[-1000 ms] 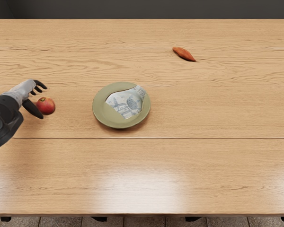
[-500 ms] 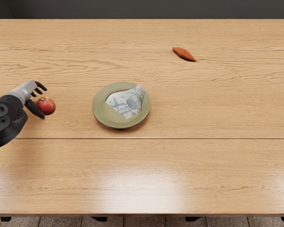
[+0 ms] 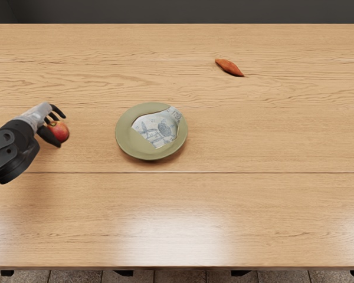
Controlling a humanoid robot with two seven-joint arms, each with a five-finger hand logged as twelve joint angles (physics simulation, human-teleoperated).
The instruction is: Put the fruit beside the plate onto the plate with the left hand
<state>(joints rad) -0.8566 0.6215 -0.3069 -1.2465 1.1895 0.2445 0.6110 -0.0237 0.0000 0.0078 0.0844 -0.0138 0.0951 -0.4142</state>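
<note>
On the pale wooden table (image 3: 224,206), by its left edge, the round red apple (image 3: 61,131) is being loosely ringed by the open grey left hand (image 3: 42,119); firm closing is being required before any lift.

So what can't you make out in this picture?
- Head view: the left hand covers the red fruit on its left side; grip unclear.
- The left arm is cut off by the picture's left edge.
- The orange item at the back is too small to identify.
- The right arm is outside the frame.

Robot hand (image 3: 43,121) reached the apple (image 3: 61,131)
</note>
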